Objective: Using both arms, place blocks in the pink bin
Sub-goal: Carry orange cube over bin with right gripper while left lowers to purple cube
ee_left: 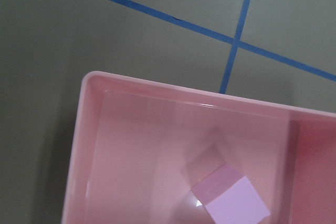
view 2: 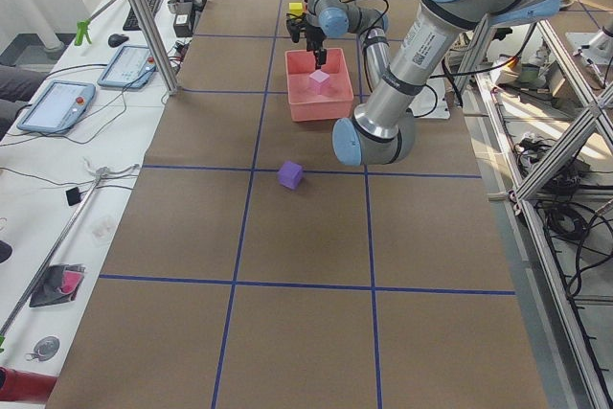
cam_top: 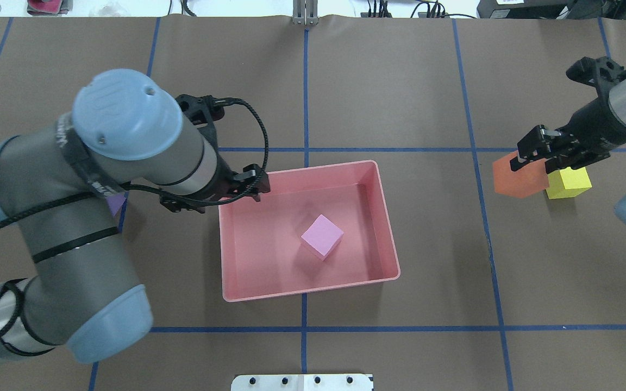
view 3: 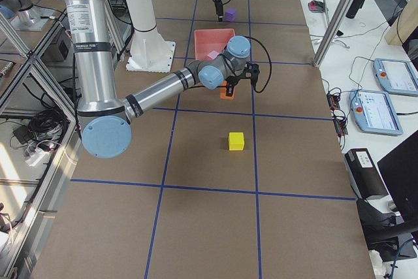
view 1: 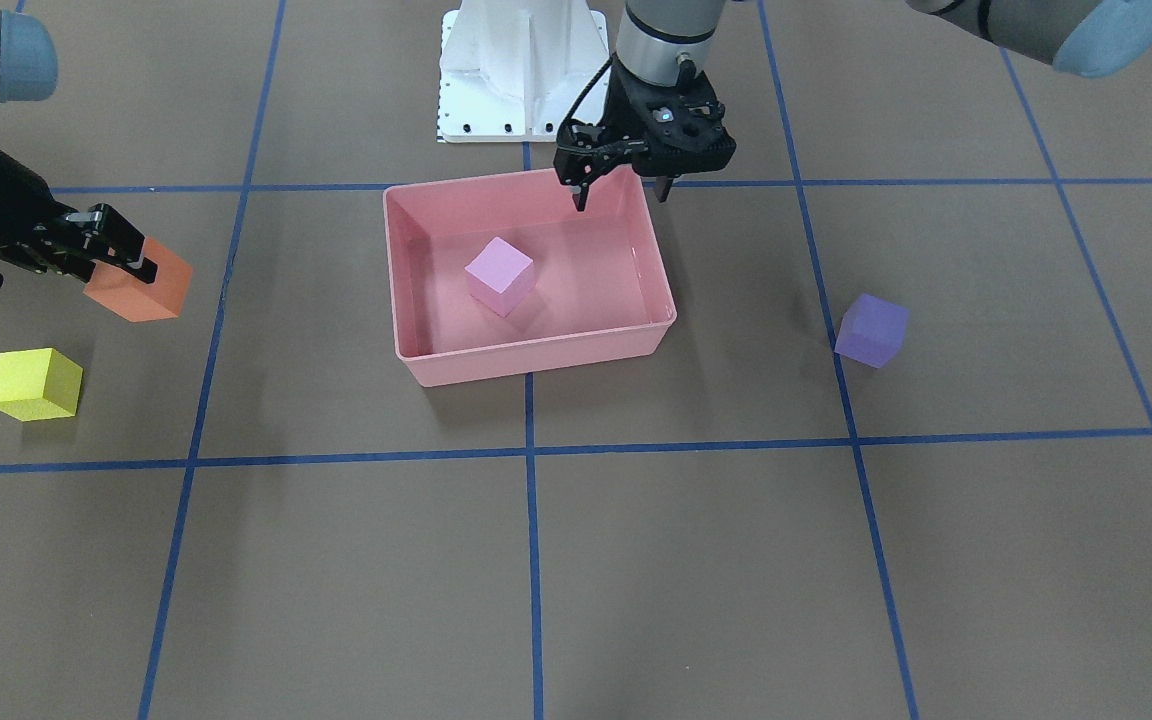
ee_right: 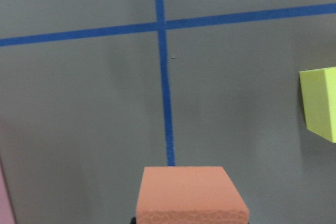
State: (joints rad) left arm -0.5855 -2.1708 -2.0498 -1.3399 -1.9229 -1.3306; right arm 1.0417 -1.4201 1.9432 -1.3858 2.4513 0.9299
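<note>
The pink bin [view 1: 536, 358] [cam_top: 302, 290] sits mid-table with the light pink block [view 1: 499, 275] [cam_top: 321, 236] [ee_left: 236, 203] inside it. My left gripper [view 1: 622, 195] [cam_top: 248, 190] is open and empty, hovering over the bin. My right gripper [view 1: 121, 260] [cam_top: 536, 155] is shut on the orange block [view 1: 141, 288] [cam_top: 517, 176] [ee_right: 191, 192] and holds it above the table, well to the side of the bin. The yellow block [view 1: 34, 385] [cam_top: 568, 183] [ee_right: 320, 103] lies on the table close by. The purple block [view 1: 871, 330] [view 2: 290, 175] lies on the bin's other side.
The white robot base [view 1: 521, 70] stands just behind the bin. Blue tape lines [view 1: 531, 450] cross the brown table cover. In the overhead view my left arm [cam_top: 101, 179] hides most of the purple block.
</note>
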